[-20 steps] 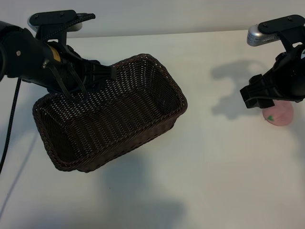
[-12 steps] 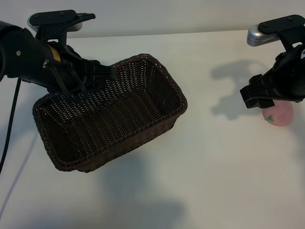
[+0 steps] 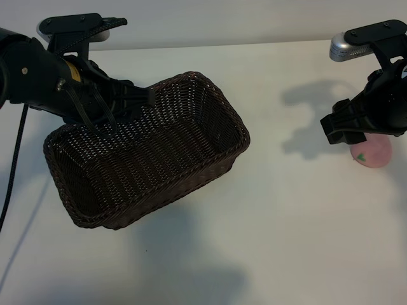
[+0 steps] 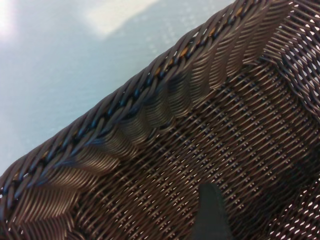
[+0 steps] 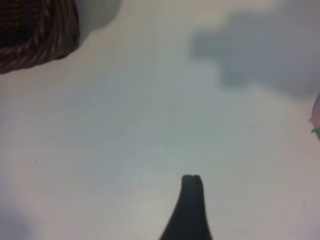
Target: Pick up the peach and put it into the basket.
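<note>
My left gripper [image 3: 137, 96] reached over the far long rim of the basket [image 3: 191, 165], near the middle of that side. Its jaws were shut above the inside of the basket, but I could not tell whether they pressed the wicker. The basket sat tilted, its right end toward the far side of the table [image 3: 286, 222], its shadow falling well in front of it.

My right gripper [image 3: 346, 127] hung over the table's right side, jaws shut and holding nothing. The peach [image 3: 372, 152] lay on the table just beneath and beside it, half hidden by my fingers, its green leaf mark facing the camera. It sat well apart from the basket.
</note>
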Tool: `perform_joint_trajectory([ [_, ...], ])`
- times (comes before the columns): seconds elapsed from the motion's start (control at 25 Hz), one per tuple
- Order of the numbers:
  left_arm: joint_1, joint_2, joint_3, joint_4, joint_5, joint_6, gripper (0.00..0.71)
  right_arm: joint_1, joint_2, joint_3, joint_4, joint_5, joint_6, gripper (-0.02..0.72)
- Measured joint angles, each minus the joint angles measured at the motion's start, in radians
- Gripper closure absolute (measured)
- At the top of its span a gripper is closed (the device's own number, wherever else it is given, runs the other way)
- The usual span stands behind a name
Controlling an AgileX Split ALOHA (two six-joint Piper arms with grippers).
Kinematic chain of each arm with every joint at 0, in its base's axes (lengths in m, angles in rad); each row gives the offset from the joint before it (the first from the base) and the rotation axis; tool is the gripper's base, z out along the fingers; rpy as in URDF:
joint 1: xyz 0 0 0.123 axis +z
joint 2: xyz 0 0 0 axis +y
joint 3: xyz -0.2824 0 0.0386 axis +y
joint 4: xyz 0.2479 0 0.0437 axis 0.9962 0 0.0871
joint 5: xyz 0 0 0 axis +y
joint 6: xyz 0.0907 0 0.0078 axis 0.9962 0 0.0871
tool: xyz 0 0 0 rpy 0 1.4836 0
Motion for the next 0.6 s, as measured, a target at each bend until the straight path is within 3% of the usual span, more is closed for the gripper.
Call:
perform_joint_trajectory([
  [0.4, 0.0, 0.0, 0.0, 0.0, -0.051, -0.013, 0.179, 0.0, 0.0, 0.0, 0.0, 0.0, 0.0, 0.106],
  [0.6, 0.005, 0.0, 0.0, 0.039, 0.022, -0.25, 0.179, 0.0, 0.0, 0.0, 0.0, 0.0, 0.0, 0.106],
])
